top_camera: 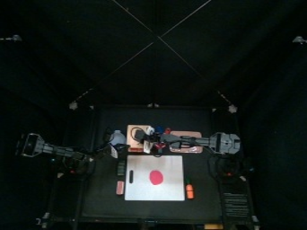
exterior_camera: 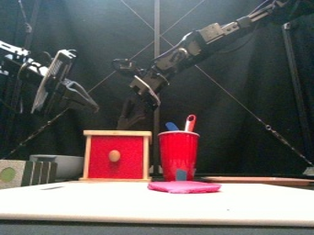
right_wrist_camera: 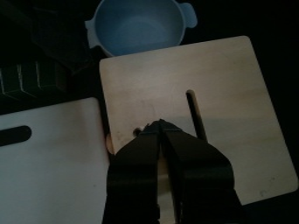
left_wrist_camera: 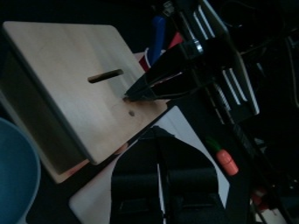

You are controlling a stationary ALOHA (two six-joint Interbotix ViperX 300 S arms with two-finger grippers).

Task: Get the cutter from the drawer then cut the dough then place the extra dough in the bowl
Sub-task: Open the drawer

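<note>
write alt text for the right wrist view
The right gripper, jaws shut to a point, hangs over the top of the pale wooden box, close beside its slot. A blue-grey bowl sits just past the box, and a white cutting board lies alongside it.

We see box [exterior_camera: 117, 156] left of centre, red drawer front with knob facing us. Red cup [exterior_camera: 178, 153] just right of box; blue knife [exterior_camera: 172, 127] and red knife [exterior_camera: 189, 122] stick out of cup. Pink dough [exterior_camera: 185, 186] flat on white board [exterior_camera: 73, 204], in front of cup. Right gripper [exterior_camera: 130, 115] hangs over box top; contact we can't tell. Left gripper [exterior_camera: 86, 99] higher, at left, clear of box.
</note>
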